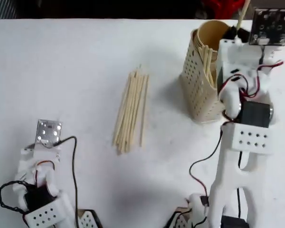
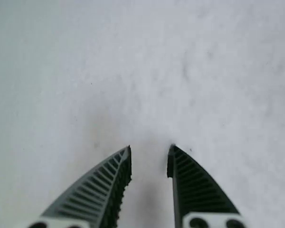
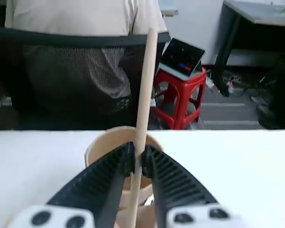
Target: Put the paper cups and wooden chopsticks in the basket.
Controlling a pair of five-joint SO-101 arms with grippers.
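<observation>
Chopstick drop over basket.
White counter point(image 1: 61, 61); basket point(image 1: 197, 95) at far edge, paper cup point(image 1: 213, 29) upright inside w/ some sticks point(image 1: 206, 57). Loose chopstick bundle point(image 1: 130, 111) mid-counter, well apart. Right hand point(image 3: 138, 151) clenched on one chopstick point(image 3: 146, 80), held upright above cup, prob. for straight drop. Left hand point(image 2: 149, 148) released, idle near counter.

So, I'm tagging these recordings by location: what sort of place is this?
Probably an office or lab workroom. Behind the white table stand a mesh-backed office chair, a red plastic stool and a dark-legged desk.
</observation>
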